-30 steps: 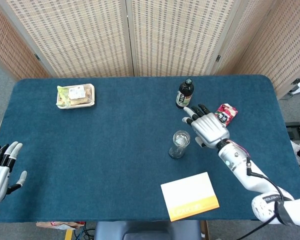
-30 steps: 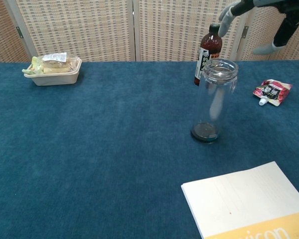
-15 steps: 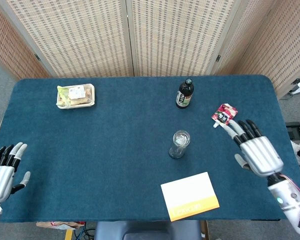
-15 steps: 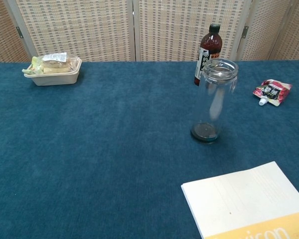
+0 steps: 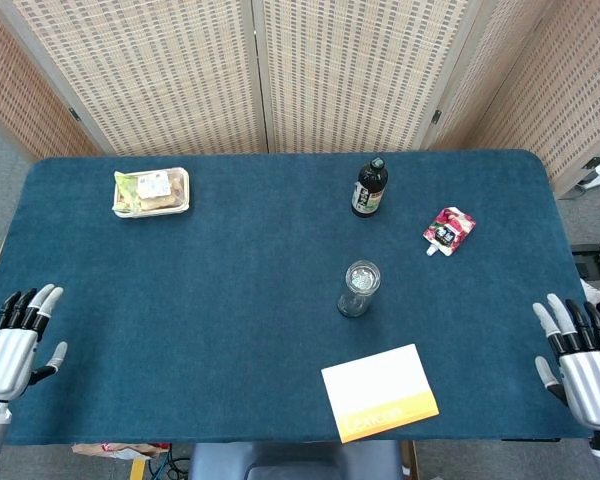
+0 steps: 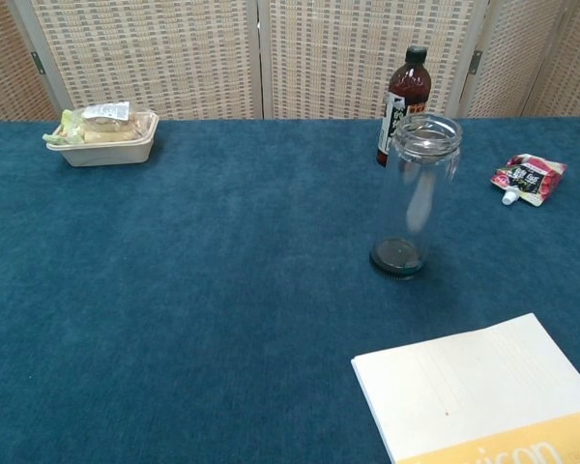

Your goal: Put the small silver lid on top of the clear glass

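The clear glass (image 5: 359, 288) (image 6: 419, 193) stands upright near the table's middle, right of centre. Its top rim looks like a clear ring with nothing plainly silver on it; I cannot make out a small silver lid in either view. My left hand (image 5: 10, 340) hangs at the table's near left corner, fingers apart and holding nothing. My right hand (image 5: 583, 365) is at the near right corner, fingers spread, holding nothing. Both hands are far from the glass and show only in the head view.
A dark bottle (image 5: 369, 187) (image 6: 404, 93) stands behind the glass. A red pouch (image 5: 449, 229) (image 6: 529, 178) lies to the right. A food tray (image 5: 151, 191) (image 6: 102, 134) sits far left. A white and yellow notebook (image 5: 379, 393) (image 6: 483, 391) lies at the near edge.
My right hand has drawn back from beside the glass to the near right corner of the table. The left hand has shifted slightly. The glass has not moved.
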You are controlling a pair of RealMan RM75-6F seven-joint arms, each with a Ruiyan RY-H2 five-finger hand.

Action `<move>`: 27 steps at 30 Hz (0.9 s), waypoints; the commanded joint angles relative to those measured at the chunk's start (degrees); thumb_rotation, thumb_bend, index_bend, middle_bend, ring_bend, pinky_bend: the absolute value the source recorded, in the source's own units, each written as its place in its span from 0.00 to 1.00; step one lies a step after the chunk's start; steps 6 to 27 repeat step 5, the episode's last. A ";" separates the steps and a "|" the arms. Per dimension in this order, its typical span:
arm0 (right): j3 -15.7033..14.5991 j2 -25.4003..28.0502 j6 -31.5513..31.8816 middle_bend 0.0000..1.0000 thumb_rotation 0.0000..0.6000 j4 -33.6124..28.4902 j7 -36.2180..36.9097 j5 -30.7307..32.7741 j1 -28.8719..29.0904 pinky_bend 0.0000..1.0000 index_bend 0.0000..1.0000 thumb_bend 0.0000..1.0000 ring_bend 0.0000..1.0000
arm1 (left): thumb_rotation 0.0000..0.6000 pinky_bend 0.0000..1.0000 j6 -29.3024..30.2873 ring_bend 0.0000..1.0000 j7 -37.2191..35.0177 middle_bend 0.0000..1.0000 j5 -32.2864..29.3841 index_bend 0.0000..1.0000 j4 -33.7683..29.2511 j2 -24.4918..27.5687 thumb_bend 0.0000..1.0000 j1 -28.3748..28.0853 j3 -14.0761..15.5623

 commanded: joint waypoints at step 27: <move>1.72 -0.12 -1.27 0.00 1.00 0.28 1.23 -0.33 -1.02 0.00 0.00 0.38 0.00 | 1.00 0.01 -0.13 0.00 -0.18 0.05 0.13 0.00 0.54 -0.19 0.36 -0.23 0.08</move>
